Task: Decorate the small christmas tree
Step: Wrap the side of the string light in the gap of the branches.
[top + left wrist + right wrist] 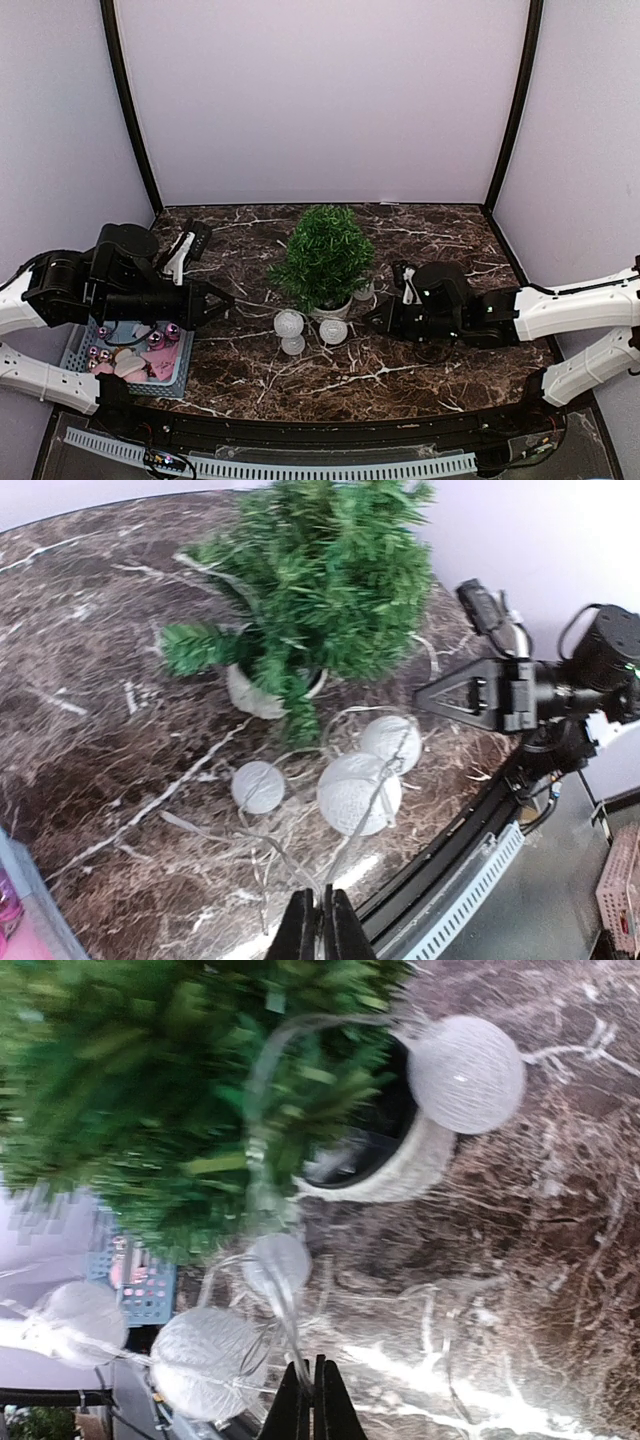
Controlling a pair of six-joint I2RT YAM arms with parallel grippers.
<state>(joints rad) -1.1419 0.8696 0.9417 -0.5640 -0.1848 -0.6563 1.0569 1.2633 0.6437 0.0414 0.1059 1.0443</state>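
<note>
The small christmas tree (322,255) stands mid-table in its white pot (331,310). Around the pot lies a string of white balls (288,322) on thin clear wire, with one ball (363,291) to the pot's right. My left gripper (226,299) is left of the tree. In its wrist view its fingers (322,932) are shut on the wire that runs up to the balls (358,792). My right gripper (374,318) is right of the pot. Close up, this gripper (312,1405) pinches the wire just below a small ball (278,1263).
A blue-grey basket (72,358) holding pink ornaments (150,362) sits at the near left, under the left arm. A black rail with a white slotted duct (300,465) runs along the table's front edge. Pale walls close in the back and sides.
</note>
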